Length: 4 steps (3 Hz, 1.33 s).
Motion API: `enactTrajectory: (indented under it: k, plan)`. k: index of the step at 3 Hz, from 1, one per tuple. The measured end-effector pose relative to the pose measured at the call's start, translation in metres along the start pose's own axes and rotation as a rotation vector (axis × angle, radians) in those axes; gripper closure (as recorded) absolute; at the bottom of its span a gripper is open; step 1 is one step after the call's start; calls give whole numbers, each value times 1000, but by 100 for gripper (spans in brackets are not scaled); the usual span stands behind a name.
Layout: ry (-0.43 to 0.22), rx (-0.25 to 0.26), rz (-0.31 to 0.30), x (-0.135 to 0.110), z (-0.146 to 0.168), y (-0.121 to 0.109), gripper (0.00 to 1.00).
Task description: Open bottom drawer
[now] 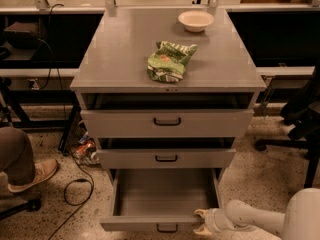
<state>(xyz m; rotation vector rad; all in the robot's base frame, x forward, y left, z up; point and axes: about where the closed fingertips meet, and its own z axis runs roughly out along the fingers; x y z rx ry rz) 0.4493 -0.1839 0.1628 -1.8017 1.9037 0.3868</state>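
Note:
The bottom drawer [165, 199] of the grey cabinet is pulled far out, showing a plain grey inside. Its narrow front [135, 223] carries a small black bar handle [167, 228] at the frame's lower edge. My gripper [201, 222] reaches in from the lower right on a white arm and sits at the right end of the drawer front, to the right of the handle. Its pale fingers [202, 214] stand one above the other with a gap between them, holding nothing.
The top drawer [167, 122] and middle drawer [166, 158] are pulled out a little. A green bag [169, 61] and a white bowl [196, 20] lie on the cabinet top. A person's leg and shoe [25, 174] and a cable [75, 194] are at the left. A chair base [295, 134] stands at the right.

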Motion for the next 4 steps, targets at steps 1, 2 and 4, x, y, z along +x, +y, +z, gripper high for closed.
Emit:
enactTrajectory:
  k: [1,2,4]
  plan:
    - [-2,-3,0,-1,2,2,0]
    - [-2,-4,0,-1,2,2,0]
    - [-2,119,-12,5,-89,-24,0]
